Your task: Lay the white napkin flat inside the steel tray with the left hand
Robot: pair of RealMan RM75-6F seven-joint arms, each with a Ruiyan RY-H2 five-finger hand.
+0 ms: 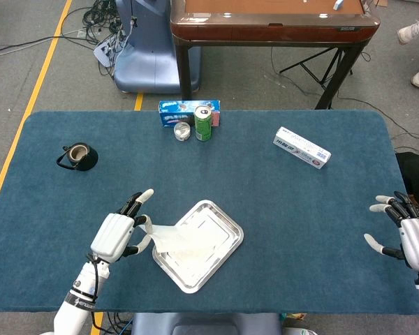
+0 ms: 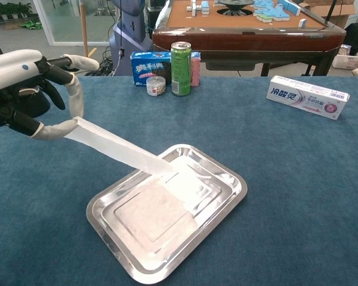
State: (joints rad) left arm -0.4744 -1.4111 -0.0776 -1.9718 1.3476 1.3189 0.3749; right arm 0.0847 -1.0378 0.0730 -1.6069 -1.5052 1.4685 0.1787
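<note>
Head view: left hand sits just off the near-left edge of the steel tray, pinching one end of the white napkin; the rest trails across the rim into the tray. Laying step under way, judged about half done. Right hand well apart, fingers spread, holding nothing.

Chest view: left hand holds the napkin raised, a thin, limp strip sloping down to the tray. Far end lies on the shiny, stepped, rounded-corner floor. Next, likely: lower the held end inward past the rim, then release.
</note>
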